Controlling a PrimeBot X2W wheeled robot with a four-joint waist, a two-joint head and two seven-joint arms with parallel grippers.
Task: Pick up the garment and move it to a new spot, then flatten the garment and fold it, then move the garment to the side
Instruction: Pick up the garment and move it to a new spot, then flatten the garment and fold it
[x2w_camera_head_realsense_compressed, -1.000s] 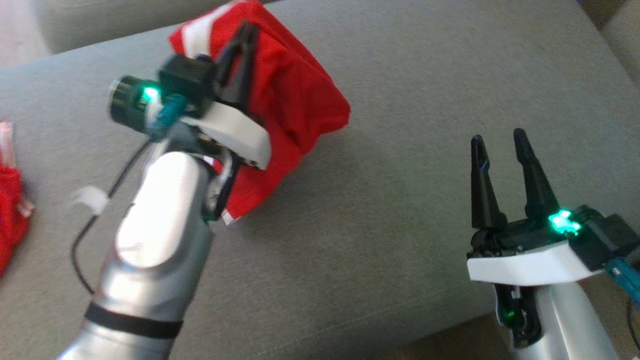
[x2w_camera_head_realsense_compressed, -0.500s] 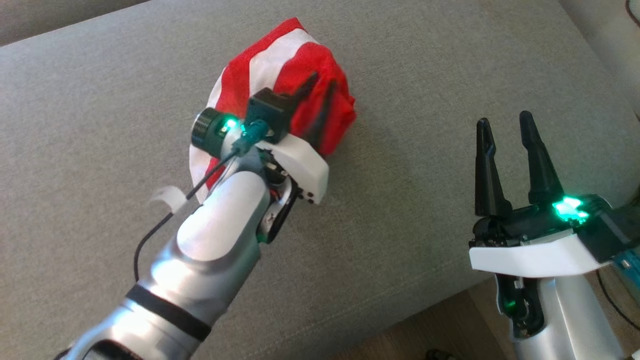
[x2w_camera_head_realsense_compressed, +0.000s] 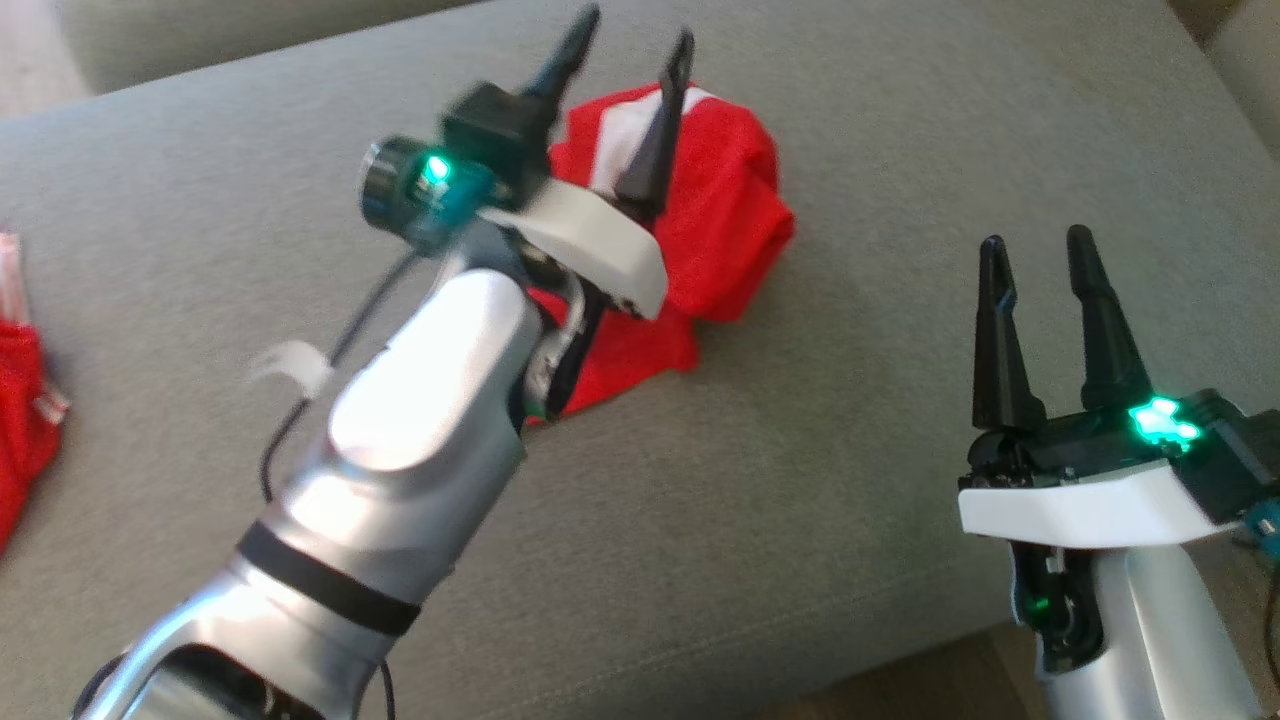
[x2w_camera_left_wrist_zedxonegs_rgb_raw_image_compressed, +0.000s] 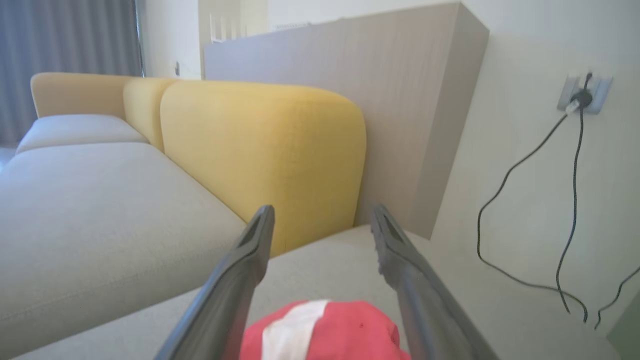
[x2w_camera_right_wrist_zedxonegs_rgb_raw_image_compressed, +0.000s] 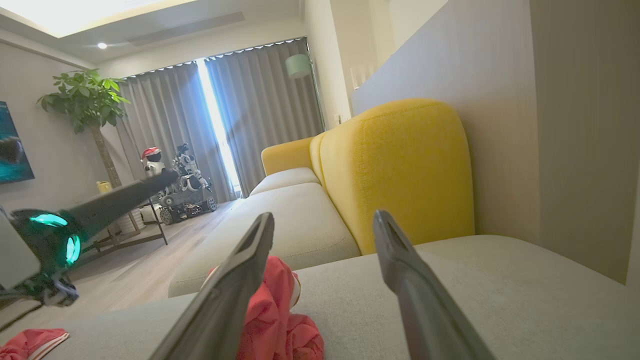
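The garment (x2w_camera_head_realsense_compressed: 720, 230) is red with a white stripe and lies in a crumpled heap on the grey sofa cushion (x2w_camera_head_realsense_compressed: 850, 120). My left gripper (x2w_camera_head_realsense_compressed: 637, 35) hovers over its far edge, open, with nothing between the fingers. In the left wrist view the garment (x2w_camera_left_wrist_zedxonegs_rgb_raw_image_compressed: 325, 332) sits low between the spread fingers of the left gripper (x2w_camera_left_wrist_zedxonegs_rgb_raw_image_compressed: 324, 215). My right gripper (x2w_camera_head_realsense_compressed: 1035, 242) stands open and empty at the lower right, well apart from the cloth. In the right wrist view the garment (x2w_camera_right_wrist_zedxonegs_rgb_raw_image_compressed: 280, 310) lies partly behind the left finger of the right gripper (x2w_camera_right_wrist_zedxonegs_rgb_raw_image_compressed: 324, 220).
Another red cloth (x2w_camera_head_realsense_compressed: 20, 420) lies at the cushion's left edge. The yellow sofa back (x2w_camera_left_wrist_zedxonegs_rgb_raw_image_compressed: 270, 150) rises behind the cushion. The cushion's front edge (x2w_camera_head_realsense_compressed: 900, 650) runs close to my right wrist. A cable (x2w_camera_left_wrist_zedxonegs_rgb_raw_image_compressed: 530, 165) hangs on the wall at the right.
The left gripper has opened and let go of the garment, then risen above it. The garment has dropped into a heap. The head camera has shifted; the right gripper stays open.
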